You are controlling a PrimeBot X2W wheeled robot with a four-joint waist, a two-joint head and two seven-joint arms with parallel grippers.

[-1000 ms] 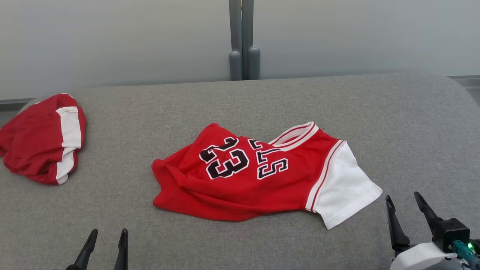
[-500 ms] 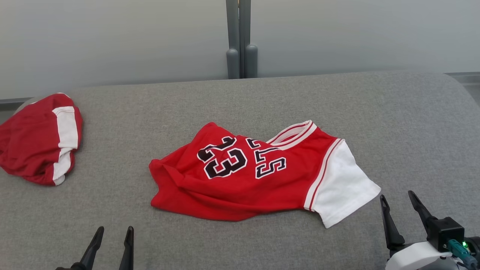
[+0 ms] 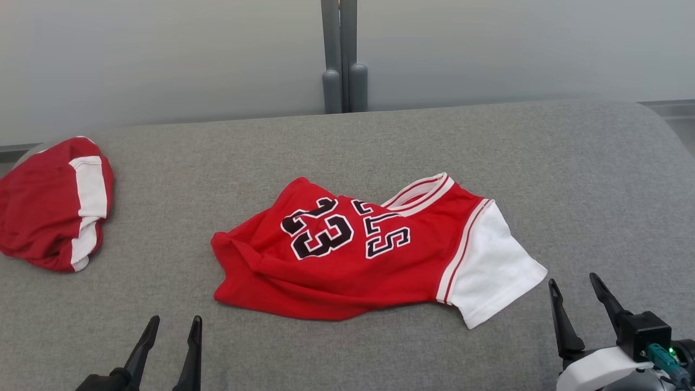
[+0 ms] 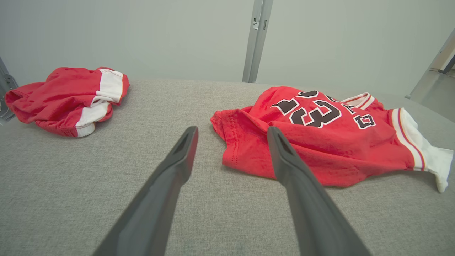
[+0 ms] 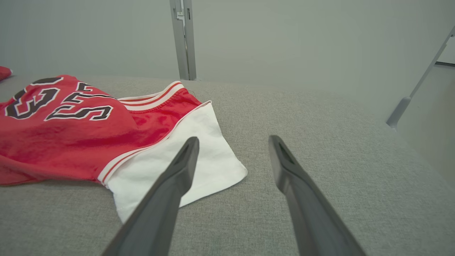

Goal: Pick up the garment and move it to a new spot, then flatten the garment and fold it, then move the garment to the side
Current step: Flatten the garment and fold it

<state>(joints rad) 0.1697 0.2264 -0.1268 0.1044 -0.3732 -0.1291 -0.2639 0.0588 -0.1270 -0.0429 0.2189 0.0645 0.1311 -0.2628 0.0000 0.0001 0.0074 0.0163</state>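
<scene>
The red number-23 jersey (image 3: pixel 358 255) lies crumpled at the middle of the grey tabletop (image 3: pixel 380 141). Its white sleeve (image 3: pixel 494 266) points towards the right claw (image 3: pixel 572 278), which hangs released just beside it. The left claw (image 3: pixel 176 319), fingers likewise spread and gripping nothing, has pushed further into the head view than a second ago, nearer the jersey's hem. The camera has drifted, sliding the whole scene slightly leftward; the jersey and the second red garment (image 3: pixel 49 212) at the far left have kept their places.
</scene>
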